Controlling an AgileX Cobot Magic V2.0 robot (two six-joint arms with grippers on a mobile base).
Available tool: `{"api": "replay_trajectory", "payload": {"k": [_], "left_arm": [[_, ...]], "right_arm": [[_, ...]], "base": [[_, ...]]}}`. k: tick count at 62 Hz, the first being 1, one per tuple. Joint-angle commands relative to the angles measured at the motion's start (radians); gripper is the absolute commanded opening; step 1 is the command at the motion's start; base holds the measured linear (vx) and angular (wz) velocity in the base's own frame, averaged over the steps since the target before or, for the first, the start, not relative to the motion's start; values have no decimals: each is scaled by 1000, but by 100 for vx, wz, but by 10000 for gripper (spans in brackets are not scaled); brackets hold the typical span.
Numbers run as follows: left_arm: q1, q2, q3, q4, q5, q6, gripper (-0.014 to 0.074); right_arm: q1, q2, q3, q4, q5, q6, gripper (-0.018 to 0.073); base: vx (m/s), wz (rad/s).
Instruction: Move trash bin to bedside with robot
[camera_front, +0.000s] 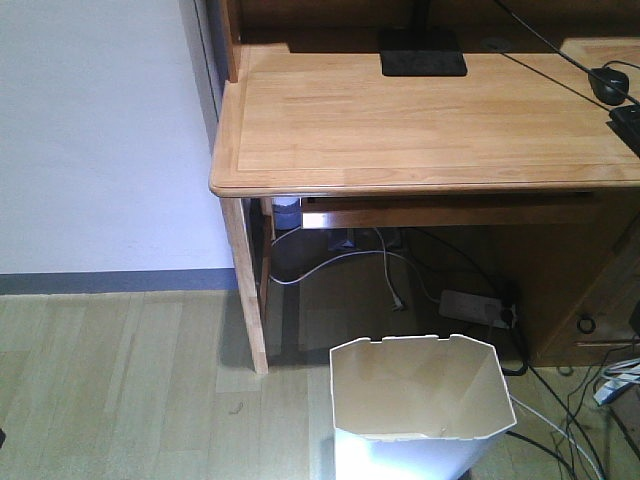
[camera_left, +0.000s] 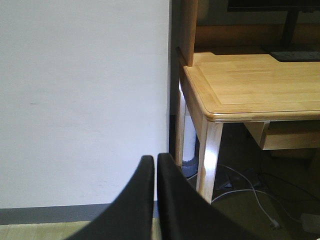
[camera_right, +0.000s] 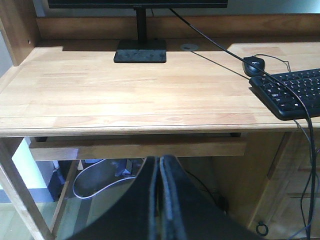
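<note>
White wall takes up the left of the room, with a grey skirting band along its foot and pale plank floor below. The left gripper looks at that wall, and its two black fingers lie all but together with only a hairline slit between them and nothing in it. Just to the right stands the light wooden desk, its front left leg planted near the skirting. A black monitor base sits at the back of the top, and a pull-out shelf hangs under the front edge. White cables trail in the shadow beneath, running toward a white power strip on the floor. The trash bin stands upright on the floor in front of the desk, to the right of the leg and on the near side of the power strip, its notched angular rim facing up. Only the front view shows it, and neither gripper appears there, so I cannot tell how it lies relative to the jaws. The right gripper faces the desk front below the shelf, its fingers pressed shut on nothing. Farther right on the desktop lie a black mouse and a black keyboard, close together.
</note>
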Motion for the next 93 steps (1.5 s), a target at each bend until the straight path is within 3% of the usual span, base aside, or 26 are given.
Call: {"api": "replay_trajectory", "payload": {"k": [1,24,33,56,82,93], "left_arm": [[-6,-14,19,-2,-69,-4,-6],[-6,-14,19,-2,-69,-4,-6],[-6,-14,19,-2,-69,-4,-6],[-6,-14,19,-2,-69,-4,-6],[-6,-14,19,-2,-69,-4,-6],[-6,-14,19,-2,-69,-4,-6]], "right_arm": [[1,12,-36,0,-79,-6,64],[1,12,-36,-6,-79,-6,388],[1,12,-36,-6,-78,-10,468],[2,13,-39,16,-86,2,477],[2,222,-193,79,178,1,477],[2,370,-315,79,353,-10,477]], "base": [[0,0],[0,0],[0,0],[0,0],[0,0],[0,0]]}}
